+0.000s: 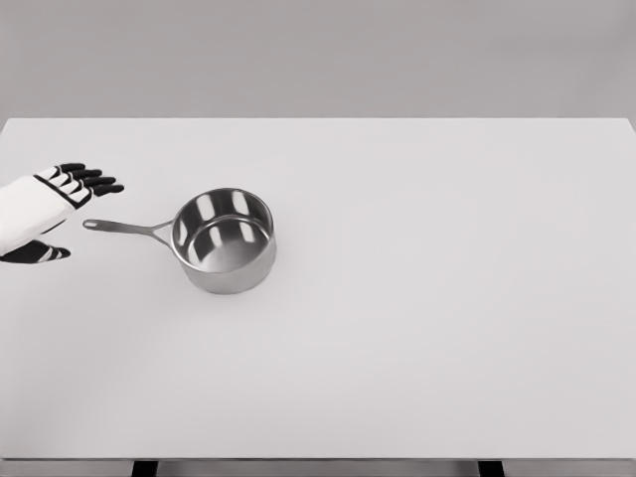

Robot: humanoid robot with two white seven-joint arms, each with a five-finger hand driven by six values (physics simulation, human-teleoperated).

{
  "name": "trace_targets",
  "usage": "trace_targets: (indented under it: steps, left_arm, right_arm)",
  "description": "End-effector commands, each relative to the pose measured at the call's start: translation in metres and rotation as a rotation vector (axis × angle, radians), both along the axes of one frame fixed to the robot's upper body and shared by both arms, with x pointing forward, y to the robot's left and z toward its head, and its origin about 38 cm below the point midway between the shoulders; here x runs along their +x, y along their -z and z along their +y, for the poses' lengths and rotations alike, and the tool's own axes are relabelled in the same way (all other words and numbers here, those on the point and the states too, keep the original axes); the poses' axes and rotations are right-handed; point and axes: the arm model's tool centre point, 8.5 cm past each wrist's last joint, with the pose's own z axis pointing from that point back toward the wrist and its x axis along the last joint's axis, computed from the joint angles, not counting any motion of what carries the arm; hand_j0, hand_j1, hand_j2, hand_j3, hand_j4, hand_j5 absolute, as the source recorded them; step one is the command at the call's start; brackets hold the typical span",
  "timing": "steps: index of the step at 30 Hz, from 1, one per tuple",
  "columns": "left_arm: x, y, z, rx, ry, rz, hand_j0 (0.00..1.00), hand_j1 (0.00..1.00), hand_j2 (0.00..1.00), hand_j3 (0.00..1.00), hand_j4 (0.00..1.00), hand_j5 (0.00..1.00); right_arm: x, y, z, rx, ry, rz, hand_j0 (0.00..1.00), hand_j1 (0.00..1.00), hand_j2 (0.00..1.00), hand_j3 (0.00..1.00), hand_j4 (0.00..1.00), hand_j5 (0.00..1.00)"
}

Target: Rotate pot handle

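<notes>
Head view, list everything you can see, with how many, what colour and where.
pot: one, shiny steel, empty, upright on the table left of centre
pot handle: one, steel, sticking out to the left toward the hand
table: one, white, fills most of the view
left robot hand: one, white with black fingers, at the left edge, fingers spread, apart from the handle tip, holding nothing
right robot hand: not in view
</notes>
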Motion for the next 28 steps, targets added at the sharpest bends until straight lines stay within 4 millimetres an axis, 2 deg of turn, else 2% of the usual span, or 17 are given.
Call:
trace_targets:
  steps: [1,9,13,17,28]
  left_arm:
    - [0.0002,-0.0046,0.0013,-0.011,-0.003,-0.01,1.0,1.0,1.0,1.0,1.0,1.0]
    - [0.0005,-0.0096,0.0054,-0.022,-0.016,-0.025,1.0,1.0,1.0,1.0,1.0,1.0]
    - [-0.0025,-0.005,0.0068,-0.032,-0.019,-0.006,1.0,1.0,1.0,1.0,1.0,1.0]
    - [-0.003,-0.0093,0.0058,-0.094,-0.012,-0.004,1.0,1.0,1.0,1.0,1.0,1.0]
    - [-0.0058,-0.0101,0.0095,-0.085,-0.009,0.014,1.0,1.0,1.0,1.0,1.0,1.0]
  right_arm:
    - [0.0,0.0,0.0,0.0,0.0,0.0,1.0,1.0,1.0,1.0,1.0,1.0]
    - [0.0001,0.0,0.0,0.0,0.0,-0.001,1.0,1.0,1.0,1.0,1.0,1.0]
    - [0.0,0.0,0.0,0.0,0.0,0.0,1.0,1.0,1.0,1.0,1.0,1.0]
    - [0.0,0.0,0.0,0.0,0.0,0.0,1.0,1.0,1.0,1.0,1.0,1.0]
    - [0.0,0.0,0.0,0.0,0.0,0.0,1.0,1.0,1.0,1.0,1.0,1.0]
